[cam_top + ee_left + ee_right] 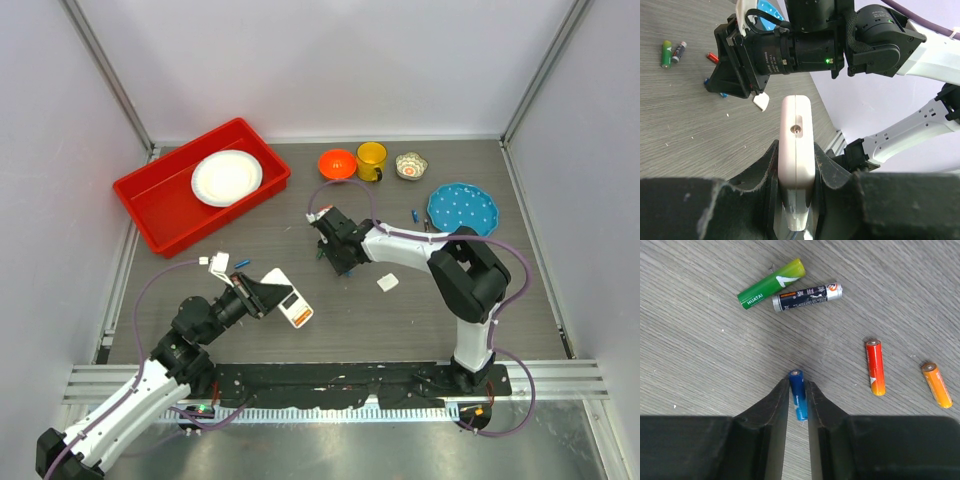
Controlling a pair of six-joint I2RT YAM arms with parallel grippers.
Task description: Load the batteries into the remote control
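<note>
**Progress**
- Judged early: picking up the next cell, orange ones already seated in the remote.
- Remote control (288, 303): clamped firmly in the left gripper (262, 295), raised off the table (330, 330) at near left. Back turned to the top camera, so the open battery bay shows there.
- White cover piece (387, 283): off and lying flat near centre, well apart from the remote.
- Right gripper (796, 384): at table centre, low over the wood, closing onto a blue battery (799, 400) that lies flat. Contact on both sides not yet made; no lift yet.
- Left to do: lift, carry across, seat the cell, refit the cover.

**Count**
- Remote control: 1.
- Cover piece: 1.
- Batteries in the right wrist view: 5. Blue 1, green battery (771, 283) 1, black-and-silver battery (807, 296) 1, red battery (875, 367) 1, orange battery (937, 385) 1. All lie loose, untouched.
- Small blue cylinders elsewhere, probably batteries: 2, one by the blue plate (415, 215), one by the left arm (241, 264).
- Far side: red bin (160, 215) 1, white plate (227, 177) 1, orange bowl (337, 163) 1, yellow mug (371, 159) 1, patterned bowl (411, 165) 1, blue plate (462, 209) 1.
</note>
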